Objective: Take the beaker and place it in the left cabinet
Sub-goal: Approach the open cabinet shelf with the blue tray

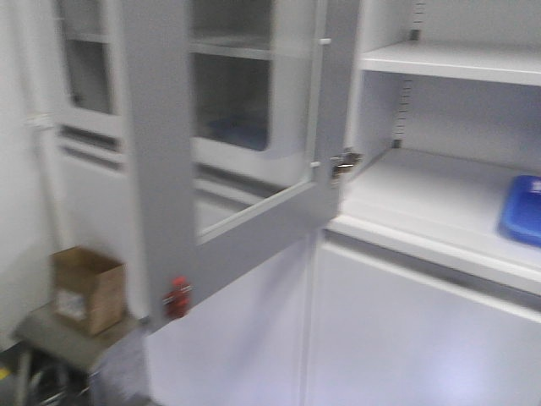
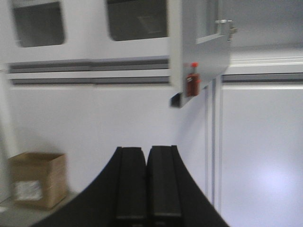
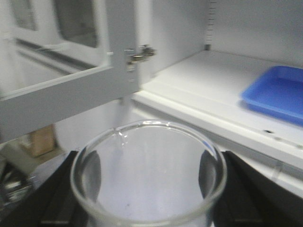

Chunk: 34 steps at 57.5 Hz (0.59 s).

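In the right wrist view my right gripper [image 3: 148,189] is shut on the clear glass beaker [image 3: 147,137]; its round rim and pour spout fill the lower frame, one black finger on each side. It hangs in front of and below the pale grey cabinet's open shelf [image 3: 213,80]. The cabinet shelf also shows in the front view [image 1: 439,203], with slotted rails at the back corner. In the left wrist view my left gripper [image 2: 146,156] is shut and empty, its black fingers [image 2: 130,179] pressed together, facing the white lower cabinet front. Neither gripper shows in the front view.
An open grey glass-paned door [image 1: 245,152] with a red latch [image 1: 177,298] swings out left of the shelf; it also shows from the left wrist [image 2: 199,42]. A blue tray [image 3: 279,92] lies on the shelf's right. A cardboard box [image 1: 87,288] sits on a low stool at left.
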Available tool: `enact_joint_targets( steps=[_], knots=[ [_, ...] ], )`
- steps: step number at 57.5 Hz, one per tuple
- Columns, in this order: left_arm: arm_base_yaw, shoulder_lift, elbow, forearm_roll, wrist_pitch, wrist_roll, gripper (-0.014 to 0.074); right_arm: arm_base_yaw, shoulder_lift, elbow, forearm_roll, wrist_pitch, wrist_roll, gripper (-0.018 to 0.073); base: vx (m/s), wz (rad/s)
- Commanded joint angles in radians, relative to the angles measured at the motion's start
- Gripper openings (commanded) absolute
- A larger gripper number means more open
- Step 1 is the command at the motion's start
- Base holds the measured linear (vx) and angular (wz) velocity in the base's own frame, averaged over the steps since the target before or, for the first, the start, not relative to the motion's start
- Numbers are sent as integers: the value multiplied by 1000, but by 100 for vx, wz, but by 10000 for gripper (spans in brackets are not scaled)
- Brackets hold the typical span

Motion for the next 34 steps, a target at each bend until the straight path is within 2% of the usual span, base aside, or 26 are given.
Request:
enact_joint_targets(
  steps=[1, 34],
  knots=[
    [-4, -19, 16, -8, -83, -4, 1, -2, 10, -25, -39, -75, -5, -5, 33, -78],
    [-4, -19, 16, -8, -83, -4, 1, -2, 10, -25, -39, -75, -5, -5, 27, -64]
  ],
)
